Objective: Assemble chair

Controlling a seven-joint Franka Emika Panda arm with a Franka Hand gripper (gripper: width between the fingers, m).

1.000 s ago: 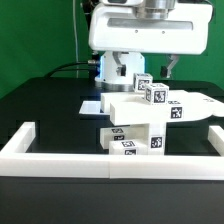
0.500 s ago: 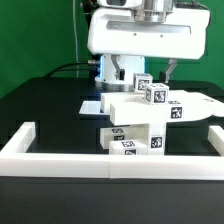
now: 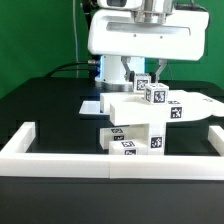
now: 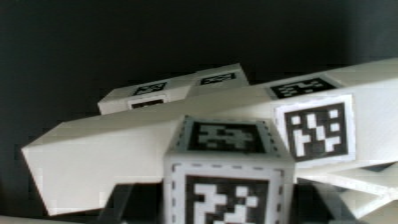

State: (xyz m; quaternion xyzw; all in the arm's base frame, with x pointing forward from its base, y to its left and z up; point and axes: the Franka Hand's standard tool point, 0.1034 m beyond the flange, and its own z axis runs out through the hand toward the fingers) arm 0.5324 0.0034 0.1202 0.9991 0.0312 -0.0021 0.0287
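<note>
The chair, a stack of white blocky plastic parts with black-and-white square tags [image 3: 148, 118], stands partly built near the middle of the black tabletop [image 3: 45, 105], just behind the long low white border wall [image 3: 110, 158]. A flat panel lies across the top with a tagged square post [image 3: 154, 94] rising from it, and another tagged block sits beneath; the wrist view shows the same post [image 4: 228, 168] close against the broad panel [image 4: 125, 135]. So several pieces appear joined, the seat back and legs among them, but the cube nuts are still being tightened. The robot's two-finger gripper [image 3: 158, 72] hangs right over the rear post; whether its fingers are pinching it or spread I cannot tell.
</note>
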